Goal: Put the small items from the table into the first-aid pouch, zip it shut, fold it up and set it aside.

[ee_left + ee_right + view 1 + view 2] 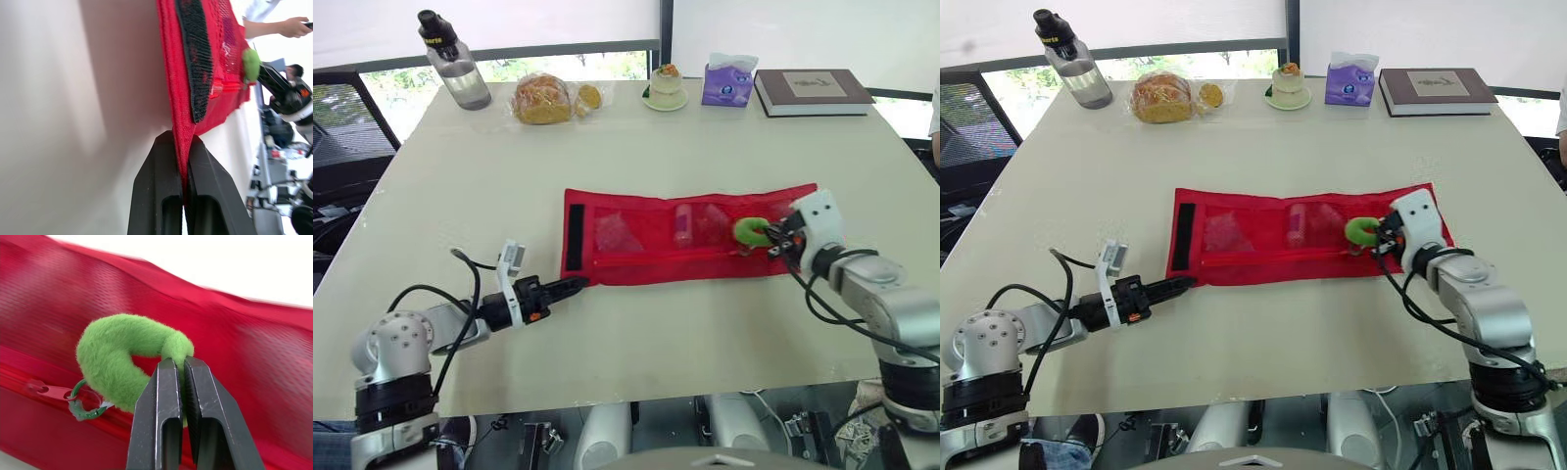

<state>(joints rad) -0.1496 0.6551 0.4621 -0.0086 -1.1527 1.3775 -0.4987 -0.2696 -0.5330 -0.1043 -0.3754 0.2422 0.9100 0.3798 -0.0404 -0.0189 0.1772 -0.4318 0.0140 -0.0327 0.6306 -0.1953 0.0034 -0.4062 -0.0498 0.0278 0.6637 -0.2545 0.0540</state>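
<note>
Red first-aid pouch (656,266) lies unfolded and flat at the centre of the table (636,147), long axis running 9 to 3 o'clock. Black fastening strip (574,235) sits at its 9 o'clock end. Through the mesh: a pinkish tube (683,223) and a pale packet (612,233), so the small items look to be loaded. Left gripper (576,285) is at the pouch's 7 o'clock corner, fingers pinched together on the red fabric edge, holding it. Right gripper (771,235) is towards the 3 o'clock end, fingers clamped on the green fuzzy zip pull (749,232). That pull hangs by a green ring from the red slider (46,390). The slider is about two-thirds of the way to the 3 o'clock end of the zip line; I cannot tell whether the teeth are fully meshed. My reading: loading is done and zipping is in hand. Folding and setting aside are not yet done. Along the 12 o'clock edge, well apart from the pouch: water bottle (455,61), bagged bread (543,98), tissue pack (728,80), book (815,90).
</note>
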